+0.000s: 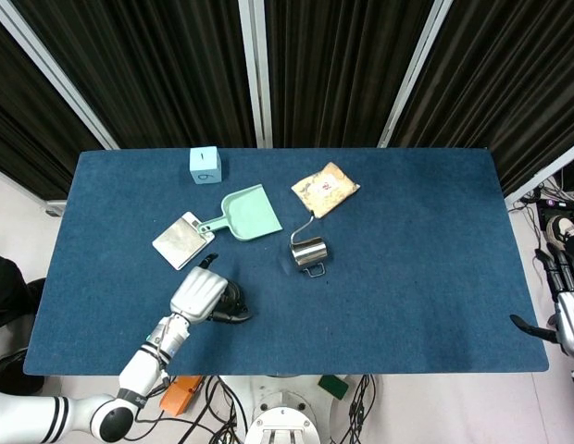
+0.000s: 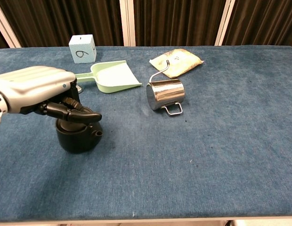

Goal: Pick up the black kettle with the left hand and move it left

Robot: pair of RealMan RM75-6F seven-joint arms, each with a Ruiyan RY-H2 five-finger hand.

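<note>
The black kettle (image 2: 78,136) stands upright near the table's front left, with its small spout facing right; in the head view only its rim (image 1: 233,302) peeks out from under my hand. My left hand (image 2: 40,92) (image 1: 200,294) covers the kettle's top from above and grips it, with fingers curled over the lid area. My right hand (image 1: 570,310) hangs off the table's right edge, fingers spread and holding nothing.
A steel cup (image 2: 165,95) lies on its side mid-table. Behind it are a mint dustpan (image 2: 111,76), a light blue cube (image 2: 82,48), a tan pouch (image 2: 176,62) and a silver flat pack (image 1: 182,240). Blue cloth covers the table (image 2: 221,141).
</note>
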